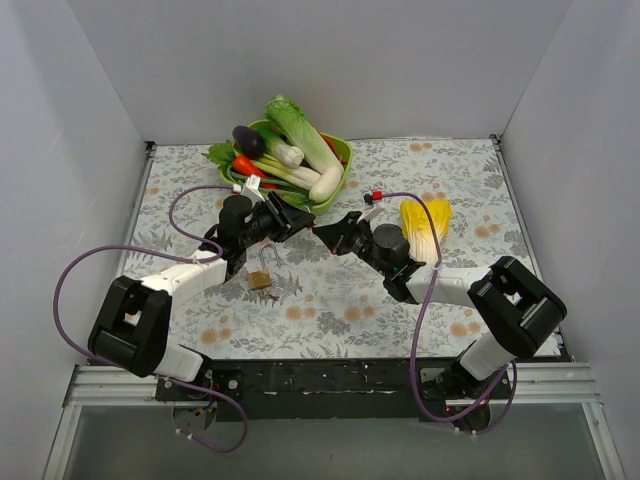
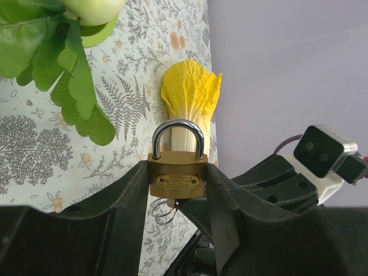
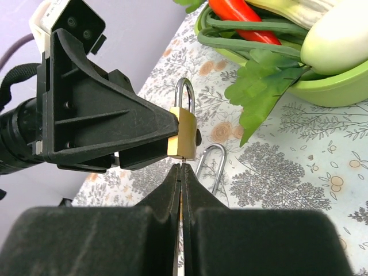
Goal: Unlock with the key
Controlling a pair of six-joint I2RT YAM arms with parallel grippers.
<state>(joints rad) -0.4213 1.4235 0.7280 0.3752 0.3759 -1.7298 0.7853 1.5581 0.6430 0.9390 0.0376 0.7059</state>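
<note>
My left gripper (image 1: 297, 222) (image 2: 177, 175) is shut on the small brass padlock (image 2: 176, 178) and holds it in the air, shackle up. The padlock also shows in the right wrist view (image 3: 184, 133). My right gripper (image 1: 322, 232) (image 3: 181, 168) is shut on the tiny grey key (image 3: 181, 163), whose tip meets the underside of the padlock. In the left wrist view the key's head (image 2: 171, 202) and a wire ring (image 2: 164, 211) show just under the padlock body. Most of the key is hidden between my right fingers.
A larger brass padlock (image 1: 261, 276) with a silver shackle (image 3: 211, 165) lies on the patterned table below the grippers. A green bowl (image 1: 343, 152) of toy vegetables stands behind them. A yellow cabbage (image 1: 425, 226) (image 2: 188, 100) lies to the right. Grey walls enclose the table.
</note>
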